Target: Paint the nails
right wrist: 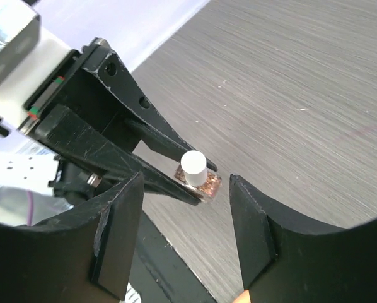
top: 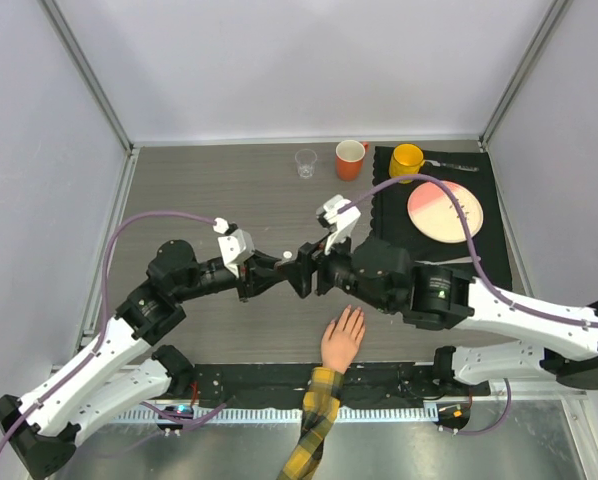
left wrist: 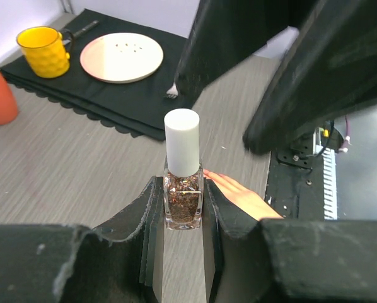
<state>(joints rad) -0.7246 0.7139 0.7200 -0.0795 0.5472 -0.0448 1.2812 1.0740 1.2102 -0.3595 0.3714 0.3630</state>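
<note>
A small square nail polish bottle (left wrist: 183, 201), filled with coppery glitter and topped by a white cap (left wrist: 182, 142), is held upright above the table. My left gripper (left wrist: 183, 192) is shut on its glass body. My right gripper (right wrist: 185, 180) stands open facing it, both fingers short of the cap (right wrist: 193, 166). In the top view the two grippers meet mid-table, left (top: 277, 266) and right (top: 314, 272). The peach fake hand (top: 342, 338) with a plaid sleeve lies palm down just below them. Its nails are too small to make out.
At the back stand a clear cup (top: 306, 162), an orange mug (top: 349, 159) and a yellow mug (top: 406, 160). A pink plate (top: 445, 211) lies on a black mat (top: 489, 180) at the back right. A black rail (top: 249, 380) runs along the near edge.
</note>
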